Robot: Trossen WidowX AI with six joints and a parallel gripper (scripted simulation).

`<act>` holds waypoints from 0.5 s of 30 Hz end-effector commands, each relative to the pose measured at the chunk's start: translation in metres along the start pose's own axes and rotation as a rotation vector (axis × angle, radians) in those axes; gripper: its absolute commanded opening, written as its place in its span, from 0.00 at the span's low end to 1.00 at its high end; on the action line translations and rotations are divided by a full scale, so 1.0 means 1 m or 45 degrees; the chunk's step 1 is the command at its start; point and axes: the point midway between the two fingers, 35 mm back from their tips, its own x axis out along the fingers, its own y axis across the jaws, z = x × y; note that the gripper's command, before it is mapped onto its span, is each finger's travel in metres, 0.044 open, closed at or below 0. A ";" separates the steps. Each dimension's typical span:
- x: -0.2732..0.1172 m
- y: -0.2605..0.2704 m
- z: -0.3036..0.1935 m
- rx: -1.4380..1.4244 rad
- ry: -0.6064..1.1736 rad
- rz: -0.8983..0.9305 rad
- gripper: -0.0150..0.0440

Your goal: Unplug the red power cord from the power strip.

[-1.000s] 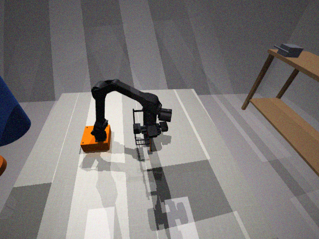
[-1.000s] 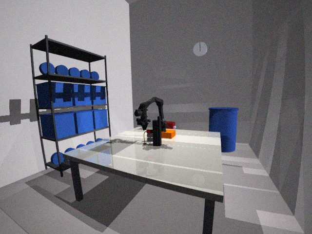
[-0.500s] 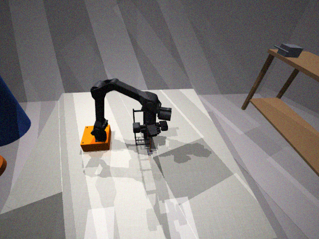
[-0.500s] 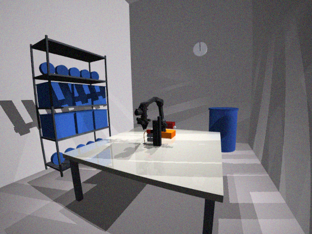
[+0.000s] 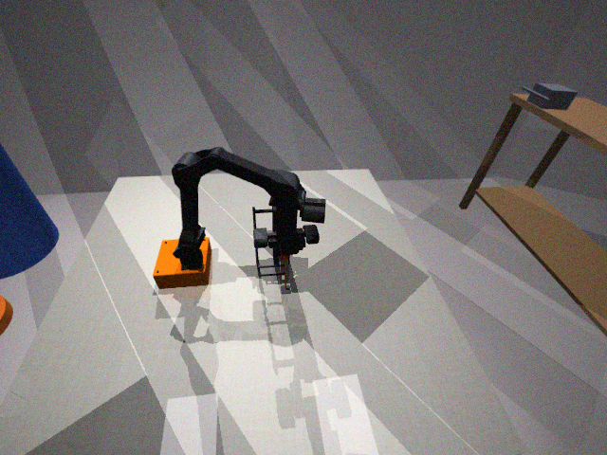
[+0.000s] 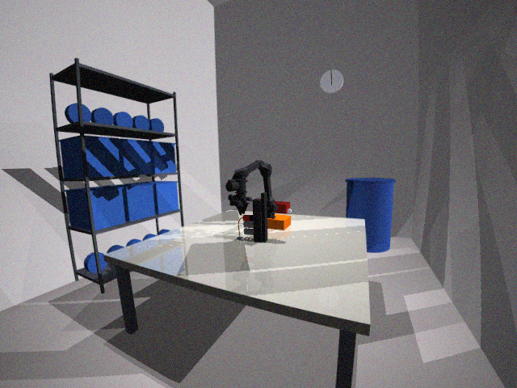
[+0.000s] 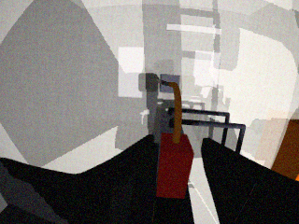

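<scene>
Red and blocky, the plug [image 5: 282, 257] [image 6: 247, 217] [image 7: 174, 173] sits between the fingertips of our gripper [image 5: 285, 252] [image 6: 241, 212] [image 7: 177, 142], which stands partly open, with a gap on one side. We cannot tell whether the plug is free of its socket. Its orange-brown cord [image 5: 285, 275] [image 6: 239, 227] [image 7: 177, 112] arches away and down towards the table [image 6: 308, 267]. We judge the plug light and stiff, perhaps slick-sided, and the cord springy; any hold belongs on the plug's flat flanks, never on the cord. If it is out, we should open wider and back straight off, lest a finger drag it. Blue bins [image 6: 140, 202] fill two levels of the shelf unit [image 6: 112, 81], their contents hidden, as are those of the blue barrel [image 6: 371, 215].
</scene>
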 end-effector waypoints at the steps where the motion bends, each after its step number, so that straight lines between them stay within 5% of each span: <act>1: 0.000 0.000 -0.008 0.005 0.005 0.002 0.53; 15: 0.000 0.000 -0.024 0.005 0.007 0.002 0.53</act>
